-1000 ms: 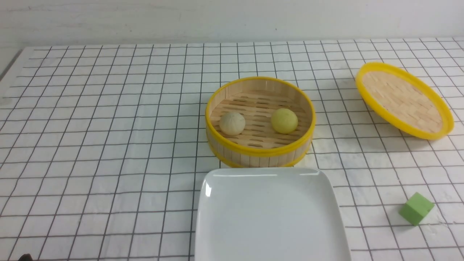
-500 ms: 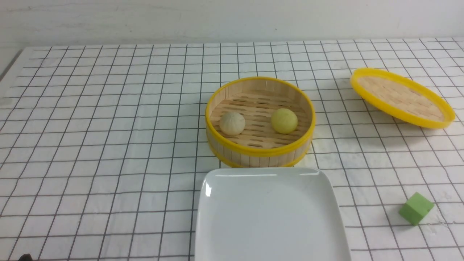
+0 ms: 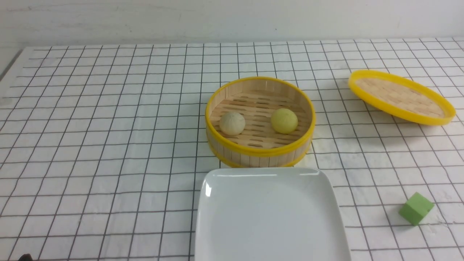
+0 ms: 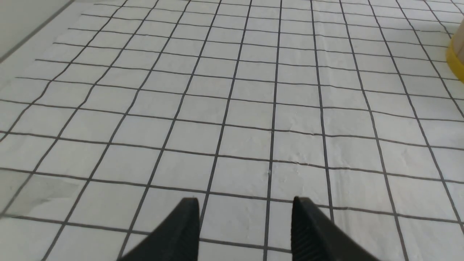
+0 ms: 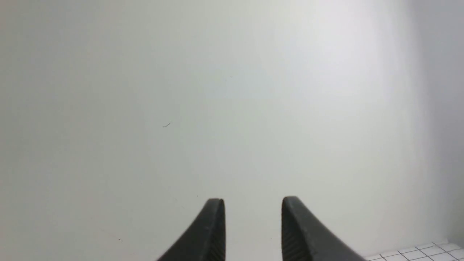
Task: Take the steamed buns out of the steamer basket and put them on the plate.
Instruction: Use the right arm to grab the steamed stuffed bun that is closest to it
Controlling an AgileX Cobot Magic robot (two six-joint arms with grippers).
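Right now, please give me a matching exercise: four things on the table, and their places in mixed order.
Things:
1. pale bun
2. plate
3. green cube
4. lid

Places:
A. near side, right of the plate
B. inside the steamer basket
C. far side, right of the basket
D. on the basket's near side, bare

Pairs: 1-B, 2-D, 3-A, 4-C

Lab-like test bench, grid-lined white tablecloth (image 3: 108, 145), bare white wall (image 3: 232, 18)
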